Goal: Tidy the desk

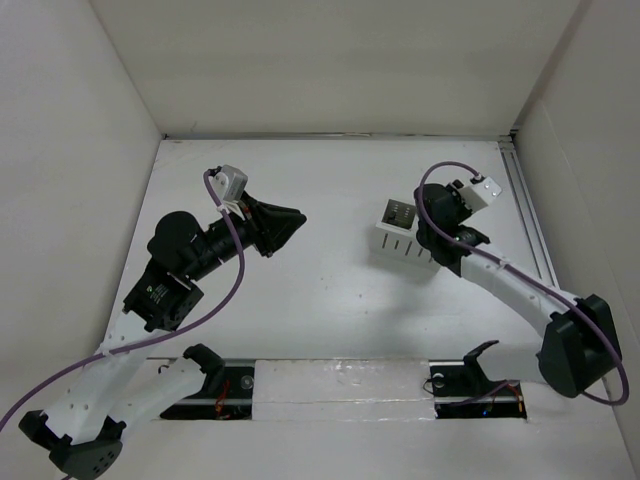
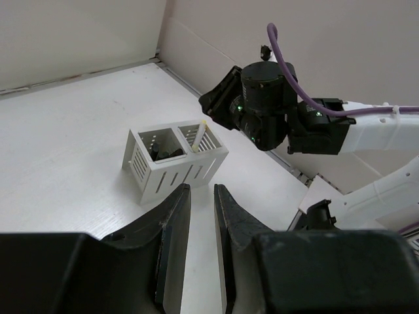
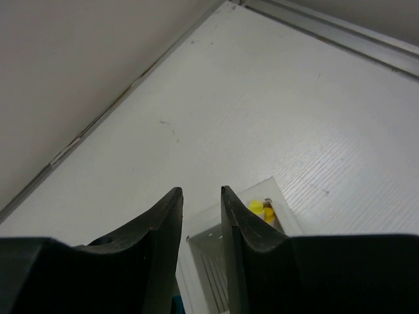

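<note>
The desk [image 1: 330, 180] is a flat white tabletop. A small white slotted holder box [image 1: 404, 238] stands right of its centre. In the left wrist view the holder box [image 2: 171, 162] has dark items in one compartment and a pale stick [image 2: 199, 139] leaning in the other. My right gripper [image 3: 201, 191] hangs just above the box, open and empty, with yellow pieces [image 3: 261, 209] showing in a compartment below it. My left gripper [image 2: 201, 190] hovers over bare desk to the left of the box, its fingers narrowly apart with nothing between them.
White panels wall the desk at the back and on both sides. A thin metal rail [image 1: 530, 215] runs along the right edge. The right arm's wrist and purple cable [image 2: 281, 59] rise over the box. Both arm bases sit on a mounting strip [image 1: 340, 380] at the near edge.
</note>
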`<state>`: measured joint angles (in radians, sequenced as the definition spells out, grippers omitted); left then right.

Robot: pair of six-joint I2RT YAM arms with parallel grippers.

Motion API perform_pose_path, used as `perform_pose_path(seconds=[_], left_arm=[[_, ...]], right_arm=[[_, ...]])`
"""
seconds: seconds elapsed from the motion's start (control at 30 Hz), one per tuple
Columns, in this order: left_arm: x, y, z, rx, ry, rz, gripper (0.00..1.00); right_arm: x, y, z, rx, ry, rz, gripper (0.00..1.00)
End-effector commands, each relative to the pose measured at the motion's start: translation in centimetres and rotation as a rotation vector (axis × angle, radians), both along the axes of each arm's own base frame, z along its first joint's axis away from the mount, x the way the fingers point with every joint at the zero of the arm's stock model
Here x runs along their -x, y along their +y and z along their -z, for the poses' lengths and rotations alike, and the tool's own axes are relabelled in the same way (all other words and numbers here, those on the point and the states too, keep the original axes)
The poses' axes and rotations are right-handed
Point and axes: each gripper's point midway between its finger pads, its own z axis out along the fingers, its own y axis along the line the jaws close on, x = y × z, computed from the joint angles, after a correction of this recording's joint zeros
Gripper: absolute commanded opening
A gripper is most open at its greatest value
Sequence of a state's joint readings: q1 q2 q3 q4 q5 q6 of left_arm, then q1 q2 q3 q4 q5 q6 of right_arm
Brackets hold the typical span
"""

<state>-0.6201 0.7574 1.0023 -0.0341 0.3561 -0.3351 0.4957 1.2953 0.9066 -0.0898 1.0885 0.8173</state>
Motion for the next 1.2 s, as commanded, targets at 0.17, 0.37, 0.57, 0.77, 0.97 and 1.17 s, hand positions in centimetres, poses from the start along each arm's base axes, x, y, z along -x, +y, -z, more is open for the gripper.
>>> perform_pose_path(seconds=[0.17, 0.37, 0.57, 0.77, 0.97, 1.17], left_arm=[[0.4, -0.3, -1.2, 0.039, -0.040, 0.026, 0.22], [0.5, -0.4, -1.1, 0.036, -0.033, 0.037, 0.27], [0.9, 0.0, -1.7, 0.052, -0.058, 0.033, 0.28], [2.0, 0.8, -2.8, 0.094, -0.110, 0.031, 0.32], [2.2, 0.9, -3.0, 0.099, -0.118, 0.034, 0.38], [2.3, 0.9, -3.1, 0.101, -0.123, 0.038, 0.39]], right_arm=[[2.0, 7.7, -3.6, -0.146, -0.130, -0.408, 0.57], [5.1, 13.6, -7.9, -0.217, -0.223, -0.768, 1.00], [10.3, 20.8, -11.5, -0.180, -0.266, -1.236, 1.00], [18.2, 26.5, -13.2, -0.121, -0.290, -1.763, 1.00], [24.4, 26.9, -15.4, -0.094, -0.329, -2.031, 1.00], [27.2, 25.6, -16.9, -0.073, -0.435, -2.104, 1.00]])
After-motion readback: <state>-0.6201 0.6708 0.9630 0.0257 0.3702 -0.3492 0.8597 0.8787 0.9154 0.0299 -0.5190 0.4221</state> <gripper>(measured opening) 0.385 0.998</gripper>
